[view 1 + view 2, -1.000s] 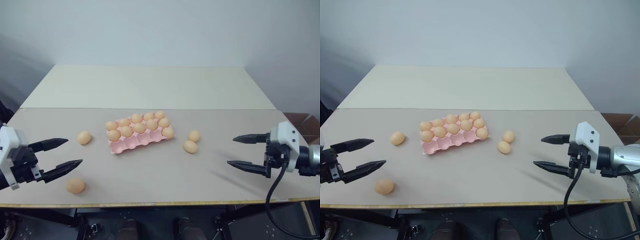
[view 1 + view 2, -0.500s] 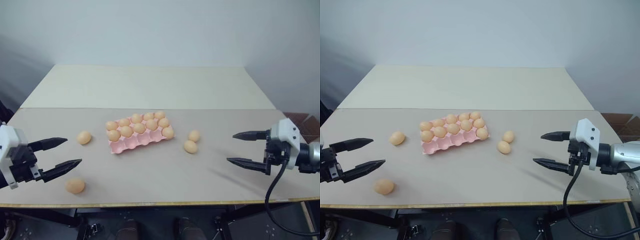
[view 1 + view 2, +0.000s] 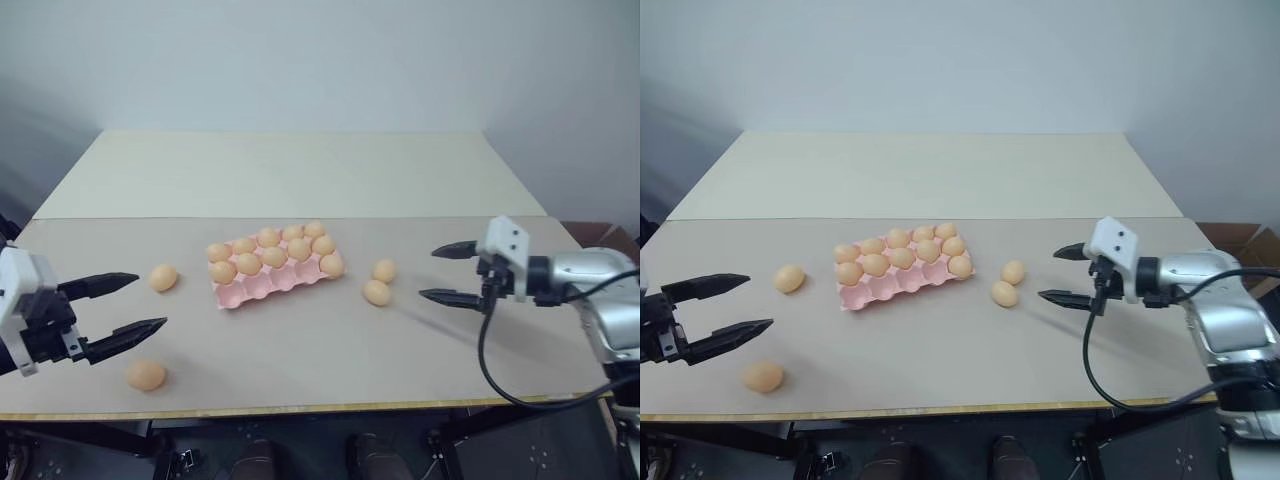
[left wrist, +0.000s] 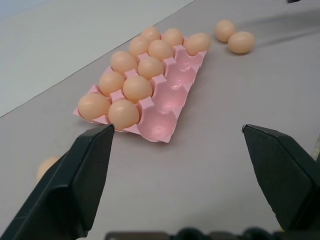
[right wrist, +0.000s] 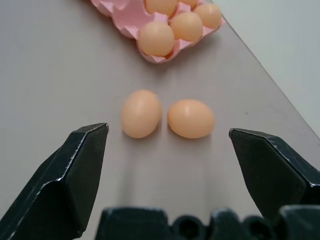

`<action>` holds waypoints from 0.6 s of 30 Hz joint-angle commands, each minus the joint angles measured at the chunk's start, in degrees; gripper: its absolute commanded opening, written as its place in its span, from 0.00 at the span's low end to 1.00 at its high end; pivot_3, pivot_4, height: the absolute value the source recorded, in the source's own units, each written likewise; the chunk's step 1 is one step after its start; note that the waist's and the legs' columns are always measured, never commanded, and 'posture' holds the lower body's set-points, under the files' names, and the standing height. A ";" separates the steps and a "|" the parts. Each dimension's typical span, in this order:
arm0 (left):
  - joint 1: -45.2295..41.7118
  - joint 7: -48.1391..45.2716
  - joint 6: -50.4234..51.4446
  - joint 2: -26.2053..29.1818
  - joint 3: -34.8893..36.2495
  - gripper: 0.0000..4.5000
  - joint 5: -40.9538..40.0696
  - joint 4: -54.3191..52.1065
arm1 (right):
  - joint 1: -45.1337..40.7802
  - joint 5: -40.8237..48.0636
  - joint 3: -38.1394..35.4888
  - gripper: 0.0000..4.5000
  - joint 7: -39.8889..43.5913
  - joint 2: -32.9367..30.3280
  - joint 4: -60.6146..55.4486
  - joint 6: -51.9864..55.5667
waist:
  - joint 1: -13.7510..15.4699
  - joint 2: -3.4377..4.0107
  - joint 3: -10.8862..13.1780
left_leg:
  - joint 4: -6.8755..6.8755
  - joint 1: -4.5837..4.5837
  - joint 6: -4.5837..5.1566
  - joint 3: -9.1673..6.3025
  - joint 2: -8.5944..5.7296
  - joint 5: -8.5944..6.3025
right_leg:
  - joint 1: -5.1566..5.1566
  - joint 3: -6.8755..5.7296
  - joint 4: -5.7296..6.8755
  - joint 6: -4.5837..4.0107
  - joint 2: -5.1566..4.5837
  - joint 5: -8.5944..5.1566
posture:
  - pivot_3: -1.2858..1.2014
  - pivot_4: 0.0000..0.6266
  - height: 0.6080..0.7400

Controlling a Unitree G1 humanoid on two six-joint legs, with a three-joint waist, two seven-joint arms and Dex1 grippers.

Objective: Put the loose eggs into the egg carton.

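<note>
The pink egg carton (image 3: 262, 289) lies mid-table with several eggs in its back rows and its front row of cups bare except for an egg at the right end. Two loose eggs (image 3: 384, 271) (image 3: 377, 292) rest side by side just right of it. Another loose egg (image 3: 163, 278) lies to its left, and one more (image 3: 146, 376) sits near the front edge. My right gripper (image 3: 427, 274) is open, a short way right of the egg pair and pointing at it; the right wrist view shows both eggs (image 5: 141, 113) (image 5: 191, 118) ahead between the fingers. My left gripper (image 3: 150, 300) is open at the far left, between the two left-hand eggs.
The grey table top (image 3: 300, 350) ends in a wooden front edge (image 3: 300, 408). A cream table (image 3: 290, 170) adjoins it at the back, against a pale wall.
My right gripper has moved left and forward over the table toward the two eggs right of the carton. The left gripper has stayed put, and no egg has moved.
</note>
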 commanded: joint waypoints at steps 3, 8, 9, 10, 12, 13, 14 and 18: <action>-1.48 -0.03 -0.97 0.74 -0.43 0.99 -0.04 0.03 | -10.03 -7.41 5.12 1.00 -0.84 5.74 12.95 -7.03 | -0.21 0.00 0.00 | 0.00 0.04 0.00 0.01 0.00 0.00 | 0.03 0.00 0.03 0.00 0.01 0.02 | 0.52 0.24 1.00; -1.08 0.33 -0.96 0.22 -0.33 0.99 -0.18 -0.87 | -15.77 -11.73 7.87 1.00 -1.52 11.10 22.32 -11.57 | -0.22 0.00 0.00 | 0.00 0.04 0.00 -0.02 0.03 0.00 | 0.02 -0.01 0.07 0.07 0.05 0.09 | 0.52 0.24 1.00; -0.80 0.41 -0.93 0.11 -0.12 0.99 -0.13 -1.03 | -16.48 -12.37 8.09 1.00 -1.66 11.76 23.92 -12.32 | -0.20 0.00 0.00 | 0.00 0.03 0.00 -0.02 0.02 0.00 | 0.02 -0.01 0.08 0.08 0.05 0.09 | 0.52 0.24 1.00; -0.46 0.42 -0.92 -0.03 0.14 0.99 -0.14 -1.24 | -17.18 -13.20 8.34 1.00 -1.99 12.36 25.60 -13.10 | -0.17 0.00 0.00 | 0.00 0.03 0.00 -0.02 0.02 0.00 | 0.02 -0.01 0.07 0.09 0.04 0.11 | 0.52 0.24 1.00; 0.05 0.56 -0.89 -0.24 0.50 0.99 -0.20 -1.65 | -18.51 -14.67 8.56 1.00 -2.91 13.40 28.62 -13.91 | -0.18 0.01 0.00 | 0.00 0.03 0.00 -0.02 0.02 0.00 | 0.03 -0.01 0.06 0.09 0.03 0.11 | 0.52 0.24 1.00; 0.27 0.60 -0.88 -0.31 0.67 0.99 -0.29 -1.81 | -19.04 -15.14 8.54 1.00 -3.02 13.80 29.83 -14.40 | -0.17 0.00 0.00 | 0.00 0.03 0.00 -0.01 0.01 0.00 | 0.02 -0.01 0.06 0.09 0.02 0.11 | 0.52 0.24 1.00; 0.46 0.74 -0.83 -0.35 0.83 0.99 -0.29 -1.95 | -19.52 -15.50 8.48 1.00 -3.15 14.16 30.89 -14.81 | -0.18 0.00 0.00 | 0.00 0.03 0.00 -0.01 0.01 0.00 | 0.03 -0.01 0.06 0.07 0.02 0.11 | 0.52 0.24 1.00; 1.15 0.88 -0.70 -0.49 1.55 0.99 -0.46 -2.43 | -20.74 -16.46 8.06 1.00 -3.22 15.07 33.84 -15.62 | -0.31 0.01 0.00 | 0.00 0.04 0.00 -0.02 0.03 0.00 | 0.02 -0.01 0.09 0.07 0.04 0.11 | 0.52 0.24 1.00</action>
